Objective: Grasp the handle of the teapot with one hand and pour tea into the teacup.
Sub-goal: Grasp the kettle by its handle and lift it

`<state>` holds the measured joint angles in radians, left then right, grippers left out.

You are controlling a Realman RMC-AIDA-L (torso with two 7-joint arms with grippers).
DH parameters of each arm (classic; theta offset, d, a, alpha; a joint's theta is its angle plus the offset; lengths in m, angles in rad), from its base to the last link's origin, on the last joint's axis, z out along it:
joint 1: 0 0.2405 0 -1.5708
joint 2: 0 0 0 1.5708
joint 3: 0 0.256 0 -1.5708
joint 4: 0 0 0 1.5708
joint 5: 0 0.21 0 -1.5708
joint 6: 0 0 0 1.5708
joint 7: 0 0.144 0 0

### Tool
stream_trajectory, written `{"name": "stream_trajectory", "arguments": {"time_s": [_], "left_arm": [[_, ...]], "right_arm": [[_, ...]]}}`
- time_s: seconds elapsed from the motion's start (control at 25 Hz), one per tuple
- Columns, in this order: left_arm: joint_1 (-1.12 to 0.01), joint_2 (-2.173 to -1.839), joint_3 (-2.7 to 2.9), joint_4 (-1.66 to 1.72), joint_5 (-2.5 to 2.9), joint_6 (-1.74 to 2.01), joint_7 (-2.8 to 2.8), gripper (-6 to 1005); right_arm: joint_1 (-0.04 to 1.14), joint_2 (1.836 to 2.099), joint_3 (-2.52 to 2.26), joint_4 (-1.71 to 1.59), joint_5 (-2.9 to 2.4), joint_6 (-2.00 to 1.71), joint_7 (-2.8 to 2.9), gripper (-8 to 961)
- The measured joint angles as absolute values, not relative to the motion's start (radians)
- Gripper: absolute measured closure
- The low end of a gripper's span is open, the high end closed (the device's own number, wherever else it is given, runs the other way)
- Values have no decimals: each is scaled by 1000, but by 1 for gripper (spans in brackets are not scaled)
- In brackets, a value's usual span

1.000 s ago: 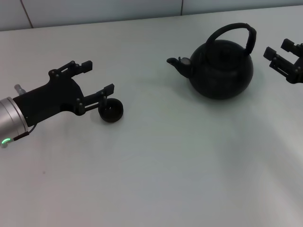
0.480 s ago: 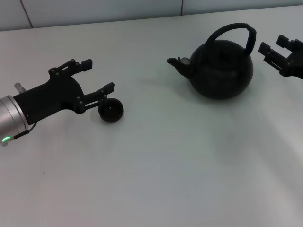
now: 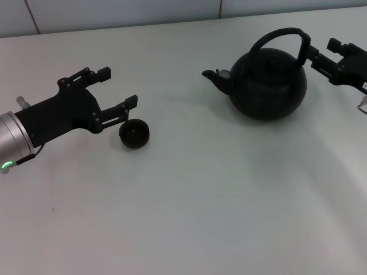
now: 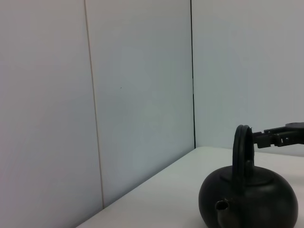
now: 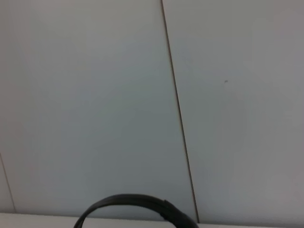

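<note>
The teapot (image 3: 268,83) stands upright on the white table (image 3: 200,195), toward the far right, with its short spout pointing to the robot's left. The handle (image 3: 282,38) arches over the top of the pot and is joined at both sides. You will find the right gripper (image 3: 324,52) level with the upper part of that handle, just beside its right end. The jaws stand apart, one finger nearer the wall and one nearer you. The head view does not settle whether the nearer fingertip touches the handle. In the left wrist view, the same gripper (image 4: 266,137) appears behind the handle (image 4: 242,152), close to its top. The right wrist view shows only the top arc of the handle (image 5: 137,205) against the wall panels.

The teacup (image 3: 134,133) sits well to the left of the teapot, with open table between them. The left gripper (image 3: 118,87) hovers beside the cup with its jaws apart. The cup lies just below the nearer fingertip, outside the gap between the jaws.
</note>
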<state>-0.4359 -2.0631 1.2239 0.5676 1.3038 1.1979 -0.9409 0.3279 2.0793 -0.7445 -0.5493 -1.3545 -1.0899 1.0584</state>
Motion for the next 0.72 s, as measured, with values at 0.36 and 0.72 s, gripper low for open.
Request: {"name": "stream_trajectory", "arguments": {"time_s": [0.36,0.72], "left_arm": [[-436,-2063,1224,568,1305,1202,-944,190],[-445,-2061,1224,571,1307,1201,-945,190]], "right_arm": [[364,2080,-745,-533,-1354,-1056,1059,340],[385,2078,-747,-517,-1355,-1027,1059,339]]}}
